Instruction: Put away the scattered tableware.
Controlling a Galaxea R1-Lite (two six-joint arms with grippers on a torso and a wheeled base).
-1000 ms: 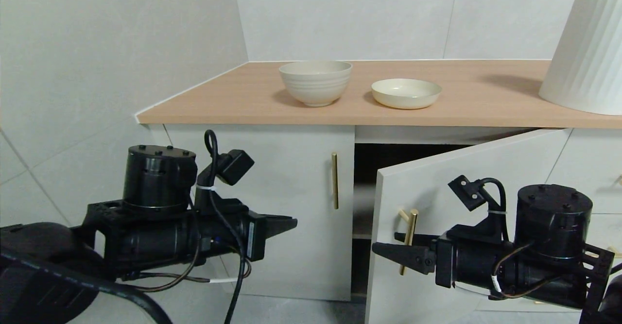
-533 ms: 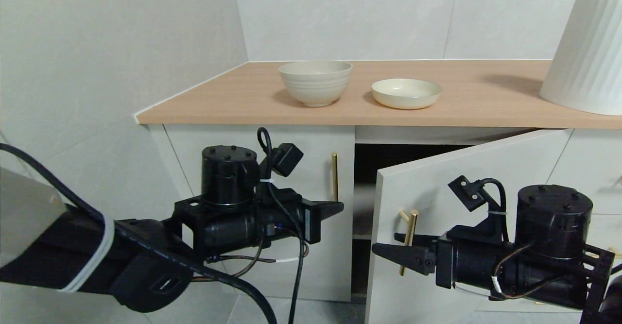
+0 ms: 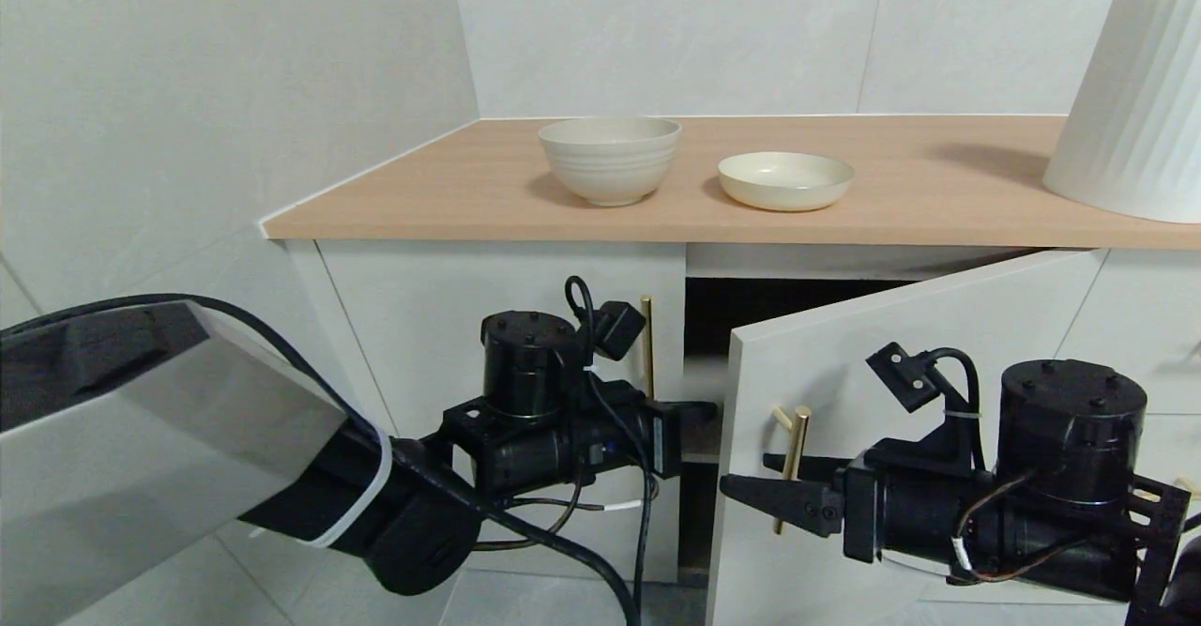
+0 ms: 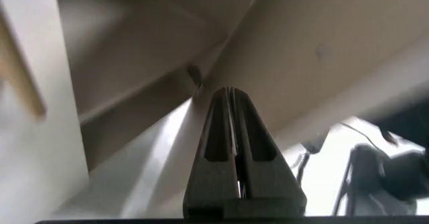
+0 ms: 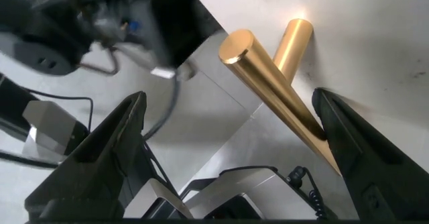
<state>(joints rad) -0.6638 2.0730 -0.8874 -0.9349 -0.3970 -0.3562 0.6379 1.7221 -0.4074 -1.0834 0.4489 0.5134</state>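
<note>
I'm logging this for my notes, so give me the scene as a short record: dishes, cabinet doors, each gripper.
Tableware: bowl and shallow dish, both on the countertop
Right door: ajar
Left door: closed
Left gripper: shut, at the gap between the doors
Right gripper: open, straddling the right door's brass handle

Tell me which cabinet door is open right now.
The right door, swung outward, with its gold handle between the fingers of the open right claw. The left door sits flush and closed.
</note>
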